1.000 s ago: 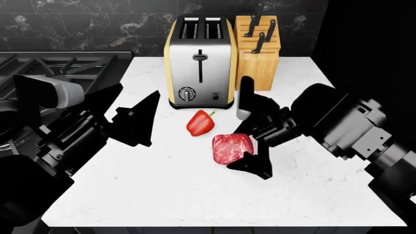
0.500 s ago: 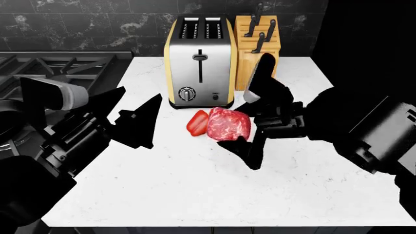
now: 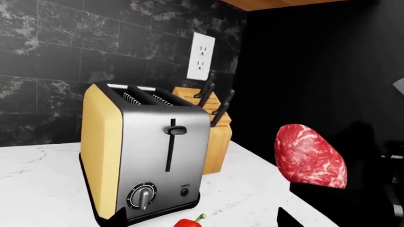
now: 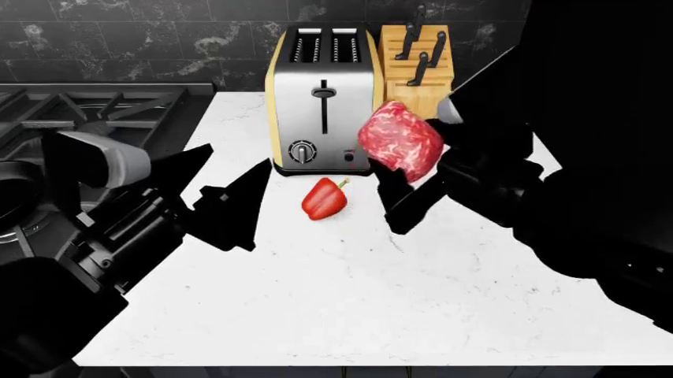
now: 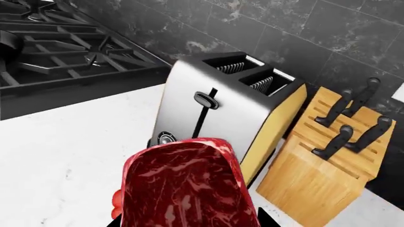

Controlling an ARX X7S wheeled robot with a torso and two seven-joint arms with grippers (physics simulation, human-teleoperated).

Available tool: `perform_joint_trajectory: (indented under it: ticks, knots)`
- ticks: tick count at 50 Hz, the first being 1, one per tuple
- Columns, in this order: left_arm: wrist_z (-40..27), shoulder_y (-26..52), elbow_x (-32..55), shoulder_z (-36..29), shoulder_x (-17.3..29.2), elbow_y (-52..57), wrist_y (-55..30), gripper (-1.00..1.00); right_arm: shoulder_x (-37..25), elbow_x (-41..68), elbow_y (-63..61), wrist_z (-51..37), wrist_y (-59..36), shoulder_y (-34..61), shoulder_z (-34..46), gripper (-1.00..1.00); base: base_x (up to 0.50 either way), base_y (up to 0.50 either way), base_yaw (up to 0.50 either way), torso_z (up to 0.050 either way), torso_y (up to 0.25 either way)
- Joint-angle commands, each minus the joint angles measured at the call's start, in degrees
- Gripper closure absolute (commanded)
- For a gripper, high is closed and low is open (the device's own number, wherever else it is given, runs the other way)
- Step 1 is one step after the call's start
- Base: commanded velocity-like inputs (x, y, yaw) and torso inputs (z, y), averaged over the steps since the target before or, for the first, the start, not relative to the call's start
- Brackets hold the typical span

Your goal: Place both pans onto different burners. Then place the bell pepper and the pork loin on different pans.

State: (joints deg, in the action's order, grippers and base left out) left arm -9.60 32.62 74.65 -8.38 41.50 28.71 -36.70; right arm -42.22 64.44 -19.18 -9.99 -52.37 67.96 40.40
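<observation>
While the right gripper holds the pork loin clamped between its dark fingers, the meat hangs clear of the white counter, up in front of the toaster and the wooden knife block that stand along the counter's back edge. In the right wrist view the marbled slab fills the lower middle, with the toaster's lever face just behind it and the stove grates beyond the counter's far side edge. The bell pepper lies on the counter just in front of the toaster, stem pointing toward the right arm, apart from both grippers. The left gripper hovers near the counter's stove-side edge with its two pointed fingers spread and nothing between them, their tips aimed toward the pepper. A burner grate shows past that edge, at the back. Part of a dark round rim shows beneath the left arm; whether it is a pan cannot be told.
</observation>
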Motion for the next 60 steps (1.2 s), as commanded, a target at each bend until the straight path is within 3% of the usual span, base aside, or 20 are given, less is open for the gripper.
perform_joint_trajectory:
  ticks: [1, 6, 15, 35, 40, 49, 60]
  knots:
    - [0.15, -0.01, 0.23, -1.29, -0.87, 0.21, -0.40, -1.00, -2.08, 1.85, -11.54, -18.92, -2.36, -3.12, -5.84, 1.00, 0.00, 0.00, 0.00, 0.000, 0.000]
    - [-0.81, 1.61, 0.86, -1.84, -1.31, 0.53, -1.13, -1.00, -4.47, 2.11, -17.74, -24.72, -5.20, -4.12, -5.28, 1.00, 0.00, 0.00, 0.00, 0.000, 0.000]
    - [-3.11, 8.74, 0.87, -5.15, -4.82, -2.50, -3.78, -1.00, -7.68, 4.43, -21.83, -31.19, 1.99, -12.04, -11.51, 1.00, 0.00, 0.00, 0.00, 0.001, 0.001]
    - [-3.16, 21.43, 1.35, -12.75, -11.28, -14.29, -11.59, -1.00, -11.22, 3.51, -24.65, -32.22, 6.60, -15.59, -15.18, 1.00, 0.00, 0.00, 0.00, 0.001, 0.002]
    - [-3.80, 25.99, 2.06, -14.50, -11.10, -16.06, -15.30, -1.00, -11.02, 3.07, -24.74, -31.61, 6.75, -15.61, -14.85, 1.00, 0.00, 0.00, 0.00, 0.000, 0.000]
    - [-0.42, 30.87, 0.26, -18.24, -11.54, -23.17, -19.03, -1.00, -11.16, 2.84, -24.51, -30.84, 7.41, -16.20, -14.88, 1.00, 0.00, 0.00, 0.00, 0.001, 0.001]
    - [10.30, 35.45, -7.52, -24.78, -12.11, -32.27, -18.59, -1.00, -10.75, 2.43, -23.91, -30.03, 7.93, -16.60, -14.56, 1.00, 0.00, 0.00, 0.00, 0.000, 0.001]
